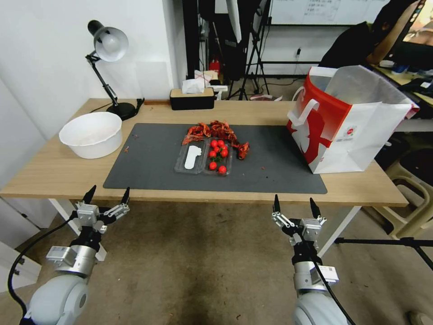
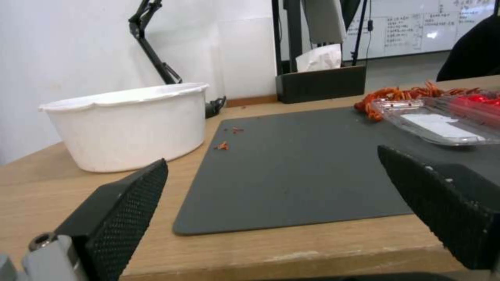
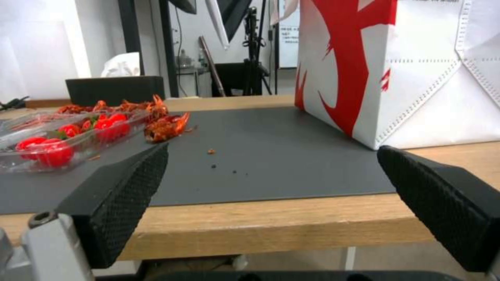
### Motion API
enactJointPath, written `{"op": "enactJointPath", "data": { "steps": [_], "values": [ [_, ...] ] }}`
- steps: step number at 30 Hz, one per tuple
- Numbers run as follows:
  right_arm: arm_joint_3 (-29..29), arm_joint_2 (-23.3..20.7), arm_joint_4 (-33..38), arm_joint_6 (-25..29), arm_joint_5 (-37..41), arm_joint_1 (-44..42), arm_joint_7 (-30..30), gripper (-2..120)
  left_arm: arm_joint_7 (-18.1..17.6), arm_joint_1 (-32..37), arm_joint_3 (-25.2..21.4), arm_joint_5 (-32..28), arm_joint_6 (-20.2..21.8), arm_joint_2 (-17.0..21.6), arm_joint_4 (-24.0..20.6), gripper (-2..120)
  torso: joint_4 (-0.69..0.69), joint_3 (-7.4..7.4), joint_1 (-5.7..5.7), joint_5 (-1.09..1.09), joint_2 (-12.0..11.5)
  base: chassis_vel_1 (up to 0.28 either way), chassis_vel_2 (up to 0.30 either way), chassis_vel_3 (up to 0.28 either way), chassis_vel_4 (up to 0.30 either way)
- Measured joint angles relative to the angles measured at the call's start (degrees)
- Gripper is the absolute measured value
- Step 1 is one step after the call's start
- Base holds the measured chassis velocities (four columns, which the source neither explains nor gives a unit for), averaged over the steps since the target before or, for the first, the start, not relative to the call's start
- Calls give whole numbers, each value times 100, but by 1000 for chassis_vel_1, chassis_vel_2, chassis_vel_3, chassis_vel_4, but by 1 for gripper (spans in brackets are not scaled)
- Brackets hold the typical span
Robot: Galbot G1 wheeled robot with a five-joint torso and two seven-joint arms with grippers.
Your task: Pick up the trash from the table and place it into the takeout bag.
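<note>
The light-wood table [image 1: 45, 174] carries a dark grey mat [image 1: 153, 167]. At its right end the tall red-and-white takeout bag [image 1: 361, 135] stands upright with its mouth open; its side also rises beyond the mat in the right wrist view [image 3: 416, 78]. The trash is in view on the mat. My left gripper [image 1: 108, 192] hangs open just before the table's front edge at the left, its fingers [image 2: 125, 210] framing the mat. My right gripper [image 1: 294, 201] is open too, in front of the edge below the bag, with nothing between its fingers [image 3: 120, 191].
A clear tray with cherry tomatoes [image 1: 205, 158] sits mid-mat, with a pile of red crayfish shells [image 1: 216, 131] behind it. A large white bowl [image 1: 92, 134] stands at the left, a desk lamp [image 1: 108, 45] and black tissue box [image 1: 191, 98] at the back. Stools [image 1: 410, 198] stand right of the table.
</note>
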Motion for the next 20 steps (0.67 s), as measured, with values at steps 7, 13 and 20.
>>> {"op": "enactJointPath", "data": {
  "steps": [7,13,20],
  "values": [
    [-31,7,-11,0,-6,5,0,100,0,0,-5,2,-15,20,25,100,0,0,0,0,0,0,0,0,0],
    [-32,8,-13,1,-10,6,2,100,-1,-2,-6,2,-15,22,27,100,0,0,0,0,0,0,0,0,0],
    [-32,8,-13,3,-10,6,4,100,-2,-3,-6,2,-15,24,29,100,0,0,0,0,0,0,0,0,0]
  ]
}}
